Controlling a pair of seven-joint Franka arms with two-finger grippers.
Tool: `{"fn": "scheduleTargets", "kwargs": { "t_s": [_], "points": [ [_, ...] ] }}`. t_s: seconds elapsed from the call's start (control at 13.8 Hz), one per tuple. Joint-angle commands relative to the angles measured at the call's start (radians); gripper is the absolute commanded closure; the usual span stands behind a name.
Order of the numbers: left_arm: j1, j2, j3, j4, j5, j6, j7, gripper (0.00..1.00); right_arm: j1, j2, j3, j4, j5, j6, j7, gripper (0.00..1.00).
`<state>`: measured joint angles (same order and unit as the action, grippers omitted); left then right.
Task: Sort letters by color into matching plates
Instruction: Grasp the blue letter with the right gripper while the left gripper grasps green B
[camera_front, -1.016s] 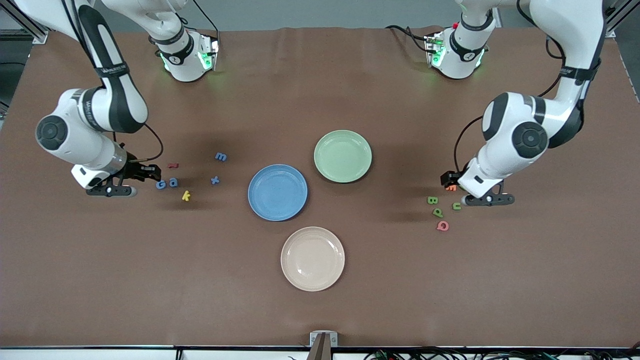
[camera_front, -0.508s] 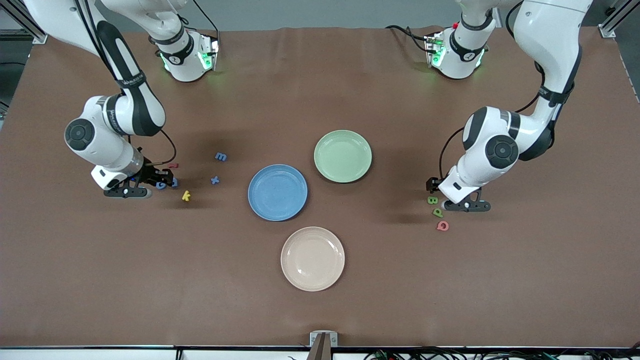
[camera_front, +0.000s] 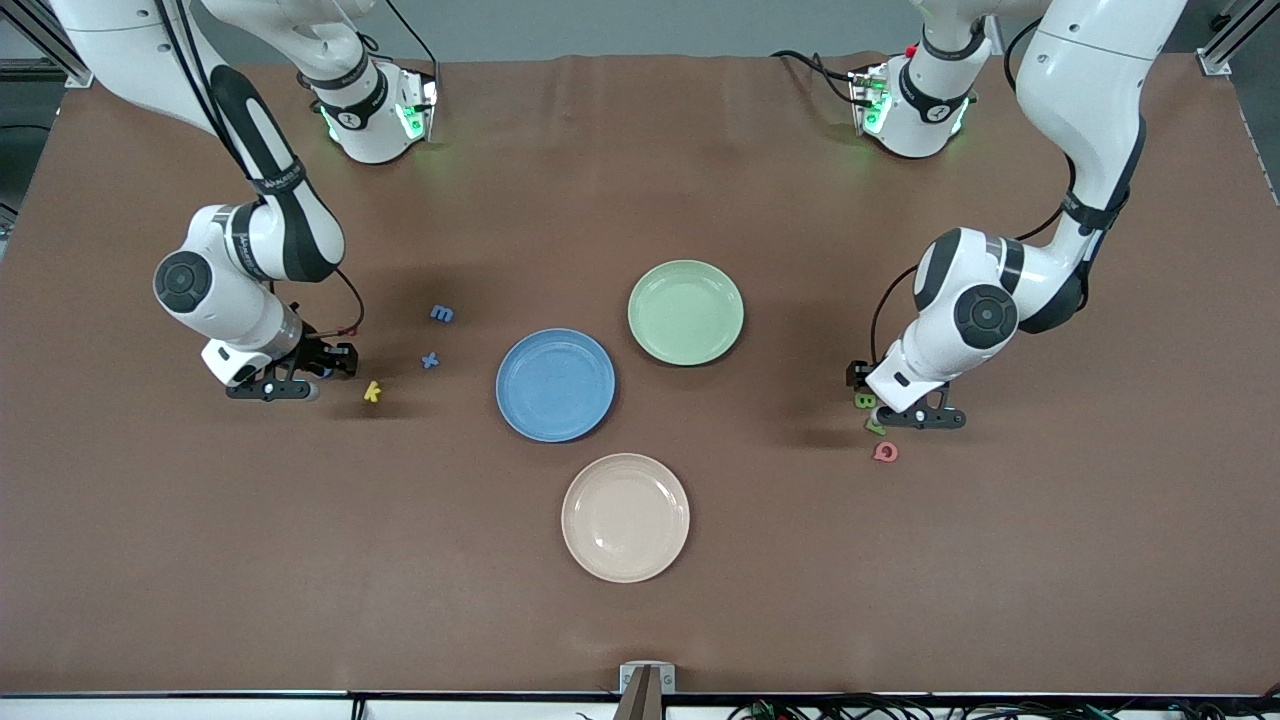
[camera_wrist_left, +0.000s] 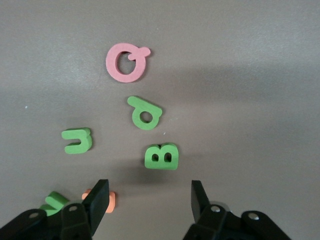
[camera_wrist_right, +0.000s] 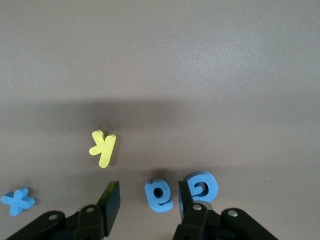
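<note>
front: blue plate (camera_front: 555, 385) and green plate (camera_front: 686, 312) hold nothing; blue m (camera_front: 442, 314) and x (camera_front: 430, 360) on table toward right arm's end.
left wrist: left gripper (camera_wrist_left: 150, 196) spread wide over green B (camera_wrist_left: 161, 156), lying flat.
right wrist: right gripper (camera_wrist_right: 150, 200) wide, straddling blue a (camera_wrist_right: 159, 195), G (camera_wrist_right: 201, 185) beside.

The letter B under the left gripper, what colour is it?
Green. The letter B shows best in the left wrist view, lying flat on the table just ahead of the open left gripper.

No printed text legible; only foam letter shapes: green B (camera_wrist_left: 161, 156), pink Q (camera_wrist_left: 127, 62), yellow k (camera_wrist_right: 103, 148).
</note>
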<state>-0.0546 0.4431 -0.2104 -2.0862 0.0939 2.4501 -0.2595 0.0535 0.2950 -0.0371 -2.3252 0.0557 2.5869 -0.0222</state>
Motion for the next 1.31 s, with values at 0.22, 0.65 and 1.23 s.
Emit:
{"fn": "scheduleTargets", "kwargs": {
  "t_s": [0.22, 0.65, 1.23],
  "points": [
    [-0.004, 0.054, 0.000, 0.000, 0.017, 0.075, -0.015, 0.27, 0.005, 0.026, -0.004, -0.016, 0.004, 0.036, 0.007, 0.44],
    [-0.002, 0.092, 0.002, 0.005, 0.018, 0.130, -0.015, 0.35, 0.005, 0.045, -0.004, -0.023, 0.004, 0.050, 0.007, 0.44],
    [0.001, 0.091, 0.002, 0.005, 0.021, 0.129, -0.009, 0.55, 0.006, 0.067, -0.003, -0.029, 0.004, 0.073, 0.008, 0.44]
  ]
}}
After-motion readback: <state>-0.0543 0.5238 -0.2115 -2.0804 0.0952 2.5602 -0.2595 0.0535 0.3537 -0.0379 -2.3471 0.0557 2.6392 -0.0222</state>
